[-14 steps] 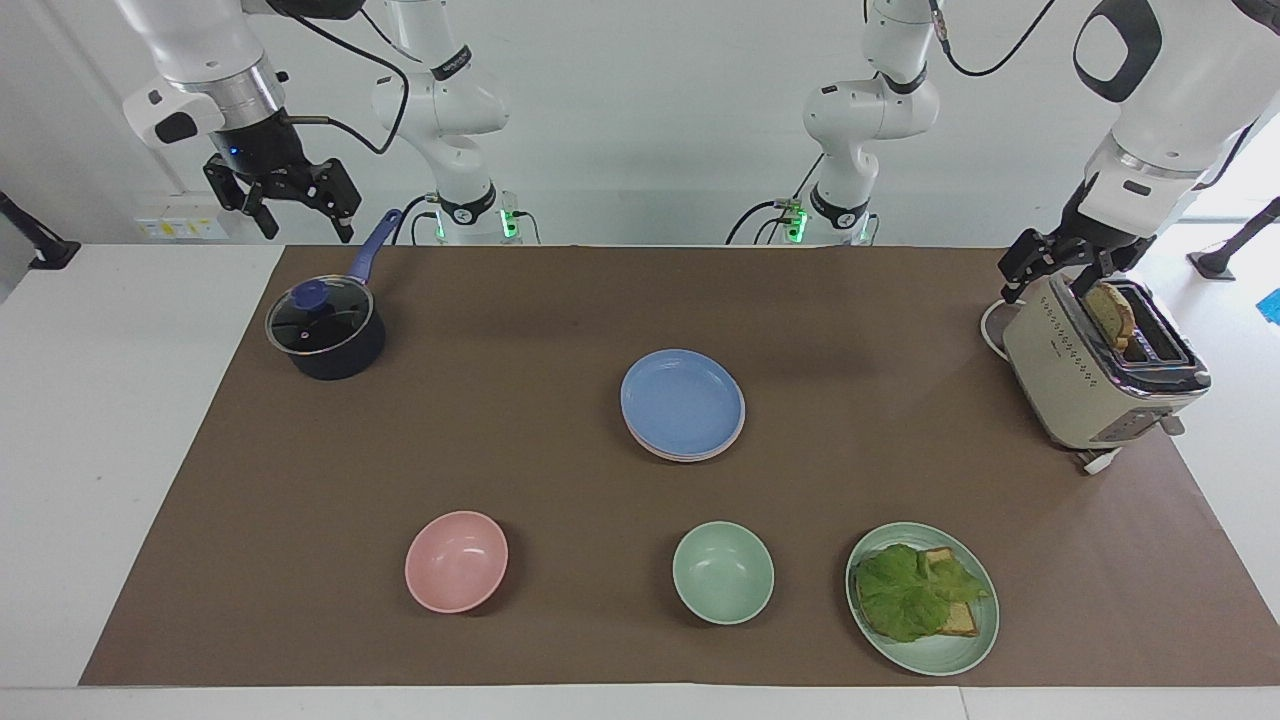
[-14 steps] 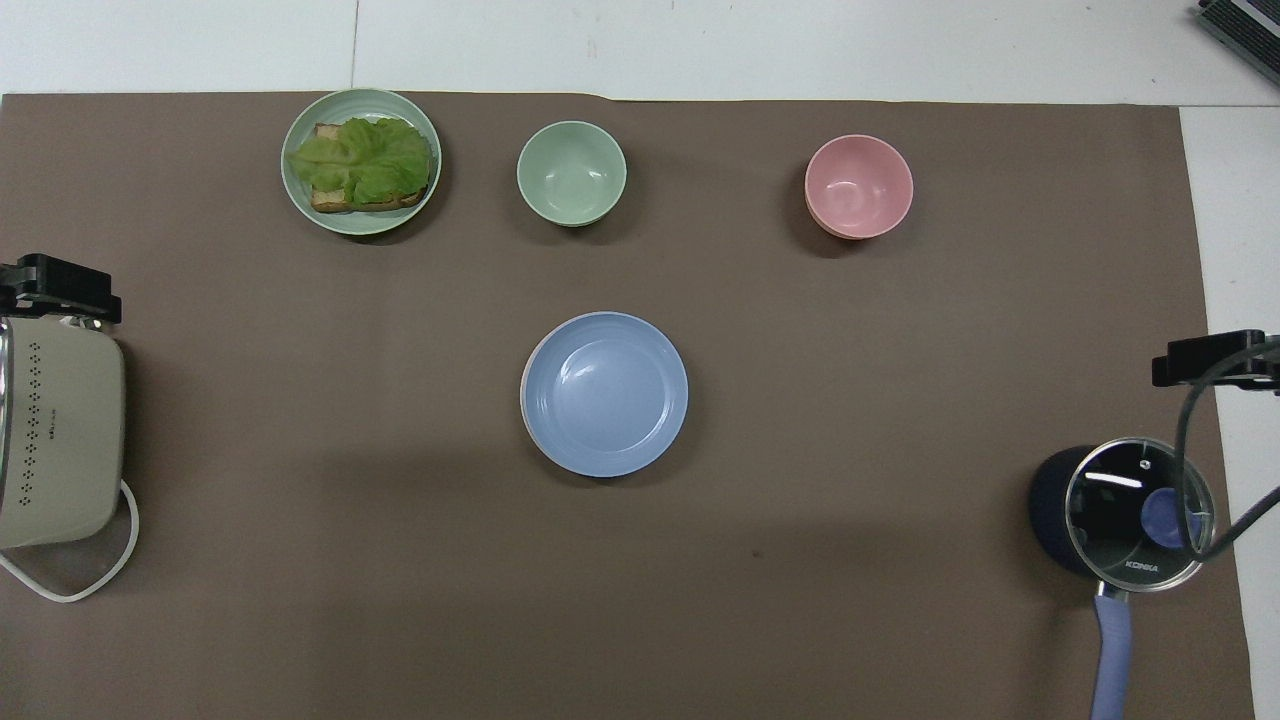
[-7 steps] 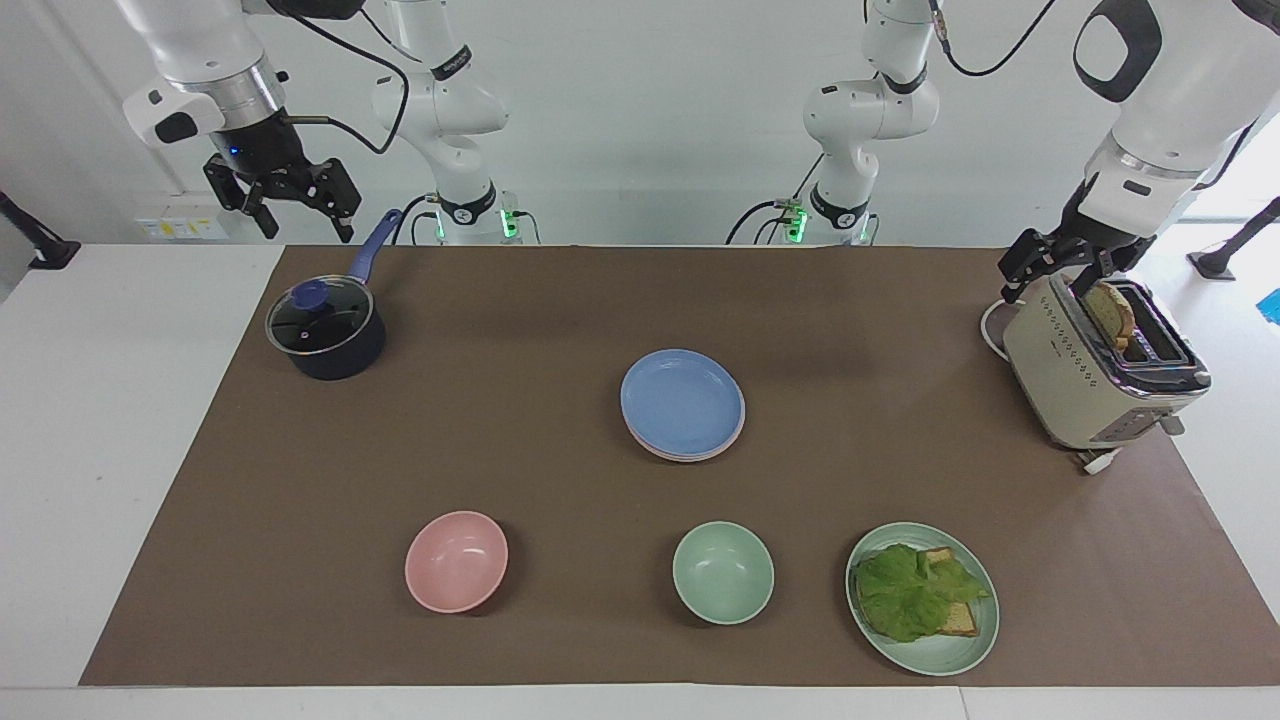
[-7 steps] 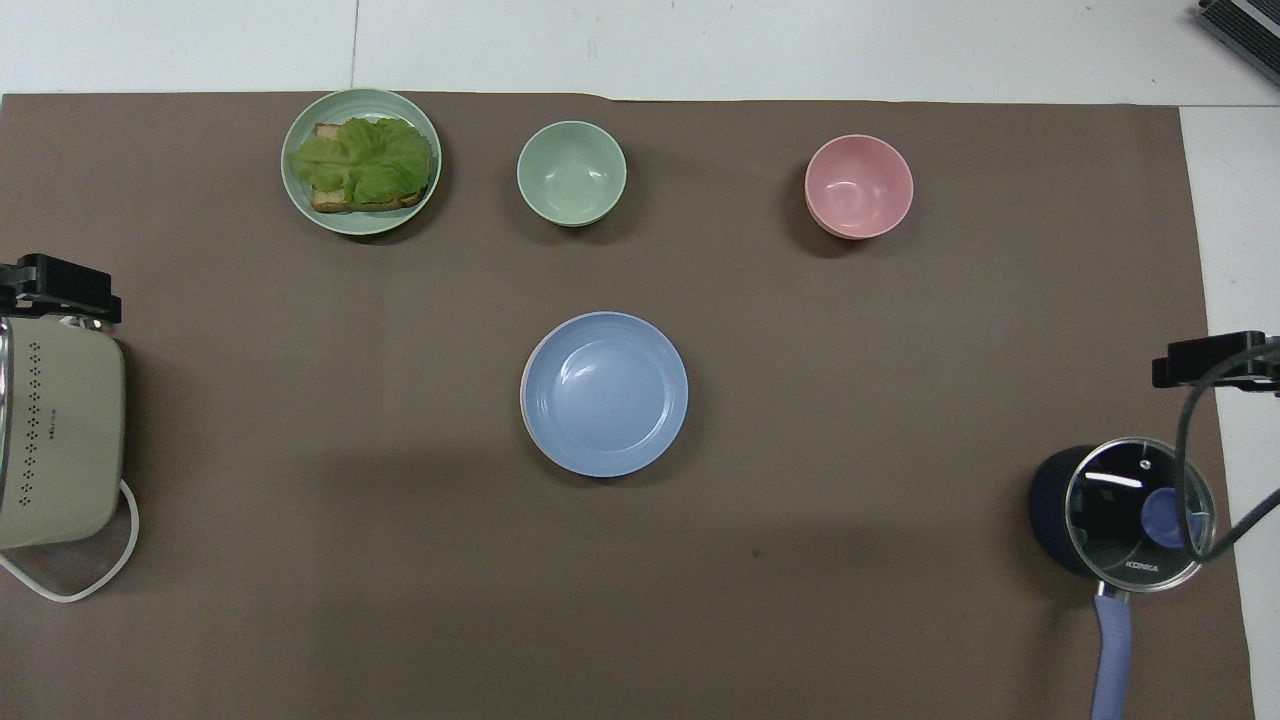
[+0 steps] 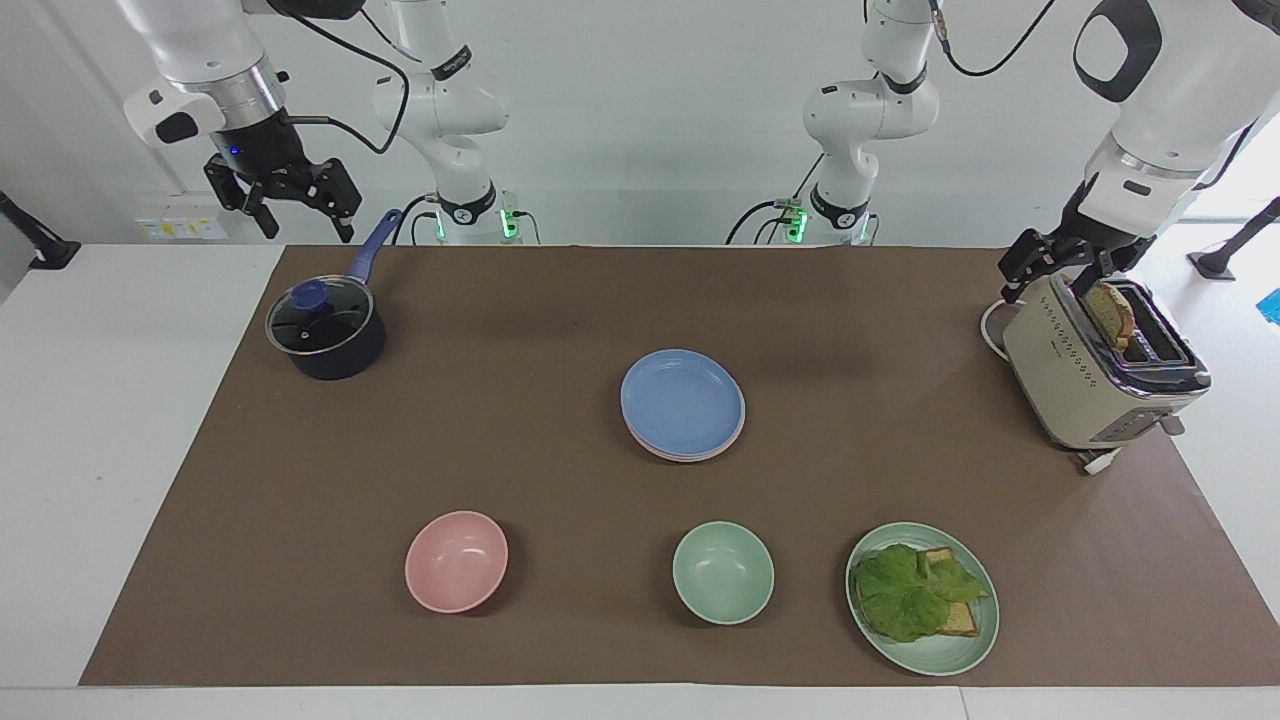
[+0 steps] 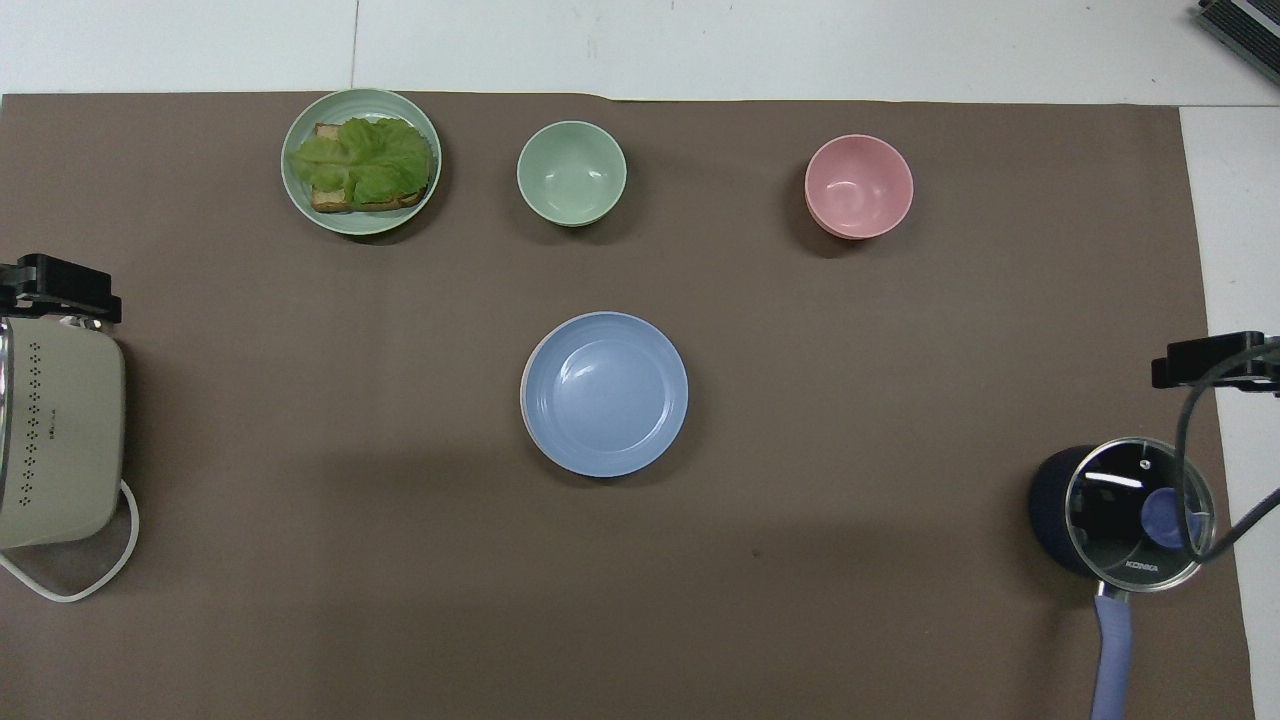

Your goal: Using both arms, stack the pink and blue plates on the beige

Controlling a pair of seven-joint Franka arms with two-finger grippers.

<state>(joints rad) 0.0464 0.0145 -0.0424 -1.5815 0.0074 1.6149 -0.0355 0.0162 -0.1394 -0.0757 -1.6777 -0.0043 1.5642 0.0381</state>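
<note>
Two plates show in the stack at mid-table: the blue plate [image 5: 682, 400] on top and the pink plate [image 5: 735, 437] as a thin rim under it. You cannot make out the beige plate in either view; judge it to be at the bottom of the stack, hidden by the two above.

Compare this moment with the views from a second ago: nothing has changed. The stack, both arms and every other item stand where they stood. Read this as a finished task with both arms parked.

Check the claws:
- Left gripper [image 5: 1062, 262]: raised over the toaster [image 5: 1100, 375] at the left arm's end of the table. Fingers apart, holding nothing.
- Right gripper [image 5: 285, 200]: raised over the table edge near the pot [image 5: 325, 335] at the right arm's end. Fingers apart, holding nothing.

Note the items that are not part of the task: the pink bowl [image 5: 456, 560], the green bowl [image 5: 722, 572] and the green plate [image 5: 975, 650] with its sandwich [image 5: 915, 592] lie farther from the robots than the stack. Leave them untouched.

Confirm that the rims of the stack sit nearly flush. No further move appears necessary.
</note>
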